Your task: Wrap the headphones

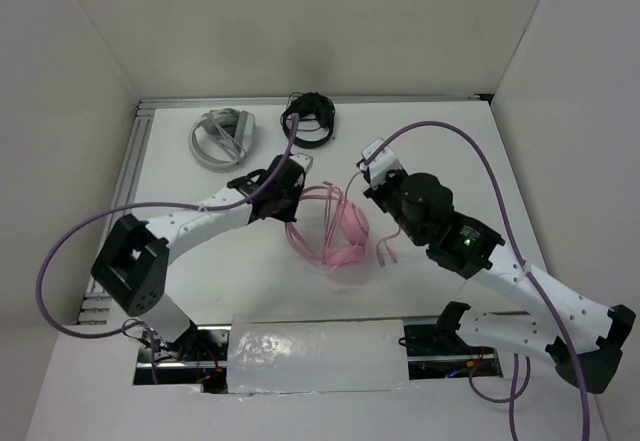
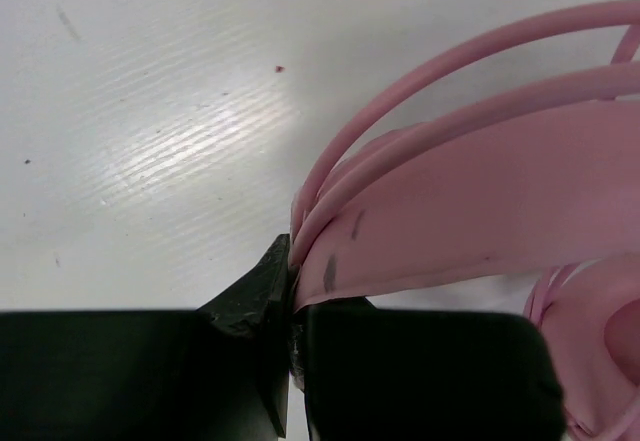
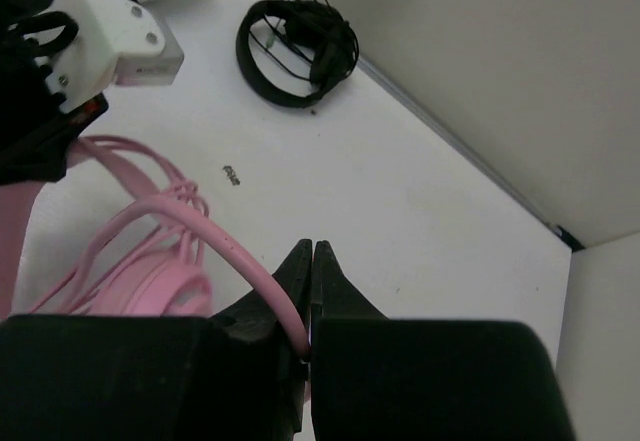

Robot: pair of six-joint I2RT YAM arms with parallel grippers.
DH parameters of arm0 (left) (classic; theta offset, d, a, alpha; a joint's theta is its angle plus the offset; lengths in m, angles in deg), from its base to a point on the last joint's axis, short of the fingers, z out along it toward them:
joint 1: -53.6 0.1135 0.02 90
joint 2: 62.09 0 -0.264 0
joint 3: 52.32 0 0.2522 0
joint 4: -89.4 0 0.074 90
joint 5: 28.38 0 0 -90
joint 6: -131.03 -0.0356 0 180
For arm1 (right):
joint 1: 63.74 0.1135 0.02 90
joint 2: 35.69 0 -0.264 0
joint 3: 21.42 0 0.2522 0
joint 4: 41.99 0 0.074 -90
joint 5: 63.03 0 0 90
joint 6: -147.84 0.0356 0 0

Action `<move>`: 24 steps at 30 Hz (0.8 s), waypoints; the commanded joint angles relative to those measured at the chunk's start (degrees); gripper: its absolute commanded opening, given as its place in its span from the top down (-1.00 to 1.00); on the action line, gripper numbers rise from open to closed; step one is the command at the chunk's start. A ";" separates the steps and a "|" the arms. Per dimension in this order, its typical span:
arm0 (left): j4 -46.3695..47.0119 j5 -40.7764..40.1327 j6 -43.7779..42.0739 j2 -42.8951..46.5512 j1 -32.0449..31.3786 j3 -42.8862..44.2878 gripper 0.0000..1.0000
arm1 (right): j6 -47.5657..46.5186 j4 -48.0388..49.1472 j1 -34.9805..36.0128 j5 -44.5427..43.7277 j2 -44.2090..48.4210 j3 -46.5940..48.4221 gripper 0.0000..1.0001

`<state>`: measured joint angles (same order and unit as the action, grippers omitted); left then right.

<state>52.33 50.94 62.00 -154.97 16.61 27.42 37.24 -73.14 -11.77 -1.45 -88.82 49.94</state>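
Lying near the middle of the counter (image 1: 240, 276), the pink headphones (image 1: 345, 229) sit between the two arms, with loops of their thin cable (image 3: 238, 259) spread around them; the left pincer (image 2: 297, 306) is clamped on the arch of the pink headband (image 2: 480, 206), with cable strands running alongside it; the right pincer (image 3: 311, 261) is closed tight on a stretch of the cable, which curves from there towards an earcup (image 3: 155, 293); grey-white headphones (image 1: 222, 137) and black headphones (image 3: 297, 49) lie side by side at the far edge of the counter, well apart from the pink pair.
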 commanded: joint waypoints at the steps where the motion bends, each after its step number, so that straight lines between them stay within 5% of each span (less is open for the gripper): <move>1: 7.66 2.77 -4.44 7.61 -2.89 -1.98 1.00 | -8.40 6.14 -5.79 13.73 0.39 1.01 1.00; 5: 8.98 4.79 -6.20 11.75 -6.77 -4.45 1.00 | -8.40 4.56 -12.84 25.32 -3.90 3.65 1.00; 13: 9.33 2.42 -7.43 17.20 -13.28 -6.38 1.00 | -3.58 9.56 -20.83 31.84 -9.63 2.25 1.00; 24: 5.20 -1.19 -3.75 19.23 -9.94 -7.09 1.00 | 2.32 17.12 -26.47 36.86 -3.22 -6.63 1.00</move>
<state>55.15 49.37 54.94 -137.75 6.10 19.90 37.48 -62.59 -37.06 32.58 -95.85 43.10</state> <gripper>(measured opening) 0.150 0.031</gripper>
